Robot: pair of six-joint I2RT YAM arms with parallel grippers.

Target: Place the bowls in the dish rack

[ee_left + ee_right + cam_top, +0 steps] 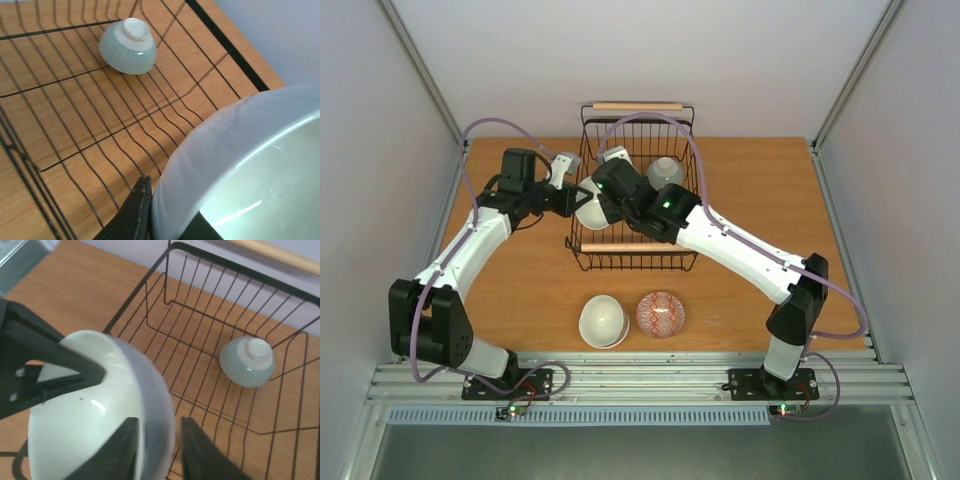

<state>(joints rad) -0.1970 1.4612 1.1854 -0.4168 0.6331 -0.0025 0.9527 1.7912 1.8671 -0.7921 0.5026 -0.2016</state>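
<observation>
The dish rack (637,247), a black wire basket with two wooden handles, stands at the back centre. A pale green bowl (666,172) lies upside down inside it, also in the left wrist view (128,47) and the right wrist view (247,362). My left gripper (572,198) is shut on the rim of a white bowl (590,212), tilted on its side over the rack's left part. My right gripper (608,200) is open. Its fingers (205,455) straddle the same bowl's (90,410) rim, with a gap at the outer finger. In the left wrist view, the left gripper (170,200) pinches the white bowl's (250,165) wall.
A cream-white bowl (603,320) and a red-patterned bowl (660,313) sit upright on the wooden table (760,180) in front of the rack. Grey walls close in both sides. The rack's wire floor (100,110) shows below the held bowl.
</observation>
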